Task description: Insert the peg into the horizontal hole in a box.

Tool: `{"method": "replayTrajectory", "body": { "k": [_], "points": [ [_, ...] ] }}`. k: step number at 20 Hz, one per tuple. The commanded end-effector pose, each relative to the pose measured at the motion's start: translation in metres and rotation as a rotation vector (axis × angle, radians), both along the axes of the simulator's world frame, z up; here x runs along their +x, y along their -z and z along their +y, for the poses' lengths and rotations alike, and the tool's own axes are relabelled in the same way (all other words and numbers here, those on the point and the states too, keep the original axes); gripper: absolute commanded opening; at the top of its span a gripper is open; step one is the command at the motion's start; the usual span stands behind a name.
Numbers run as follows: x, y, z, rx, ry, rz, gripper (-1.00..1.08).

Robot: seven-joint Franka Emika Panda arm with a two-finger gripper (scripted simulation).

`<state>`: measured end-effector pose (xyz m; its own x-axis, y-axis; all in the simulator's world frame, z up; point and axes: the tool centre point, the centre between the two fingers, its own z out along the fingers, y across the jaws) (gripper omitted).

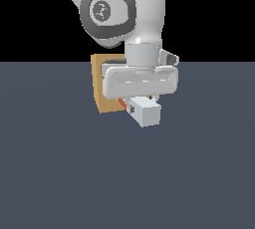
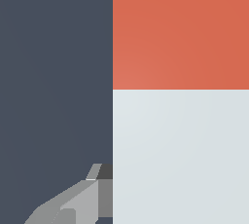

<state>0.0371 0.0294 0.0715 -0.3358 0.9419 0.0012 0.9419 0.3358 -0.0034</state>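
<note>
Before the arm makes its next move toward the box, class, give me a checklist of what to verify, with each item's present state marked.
1. Peg held in the gripper: ok; it is off the floor under the hand, and a fingertip shows against its side.
2. Red-orange end facing the box: ok; in the exterior view the red shows on the box side and the pale end points away.
3. Hole visible: not ok; the hand and peg cover the box face.
4. Peg lined up with the hole: cannot tell.
5. Peg tip already inside the box: cannot tell; the wrist view shows only a strip of the box.

Box close behind held peg
</note>
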Motion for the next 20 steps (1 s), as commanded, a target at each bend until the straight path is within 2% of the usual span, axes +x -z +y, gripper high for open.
{"method": "replayTrajectory", "body": {
  "k": [1, 6, 10, 20],
  "points": [
    [0.003, -0.004, 0.0, 0.0, 0.0, -0.007, -1.0],
    [0.0, -0.001, 0.002, 0.0, 0.0, -0.002, -1.0],
    [-0.005, -0.001, 0.016, 0.0, 0.0, -0.002, -1.0],
    [-0.032, -0.003, 0.091, 0.001, 0.0, -0.006, -1.0]
  ]
}}
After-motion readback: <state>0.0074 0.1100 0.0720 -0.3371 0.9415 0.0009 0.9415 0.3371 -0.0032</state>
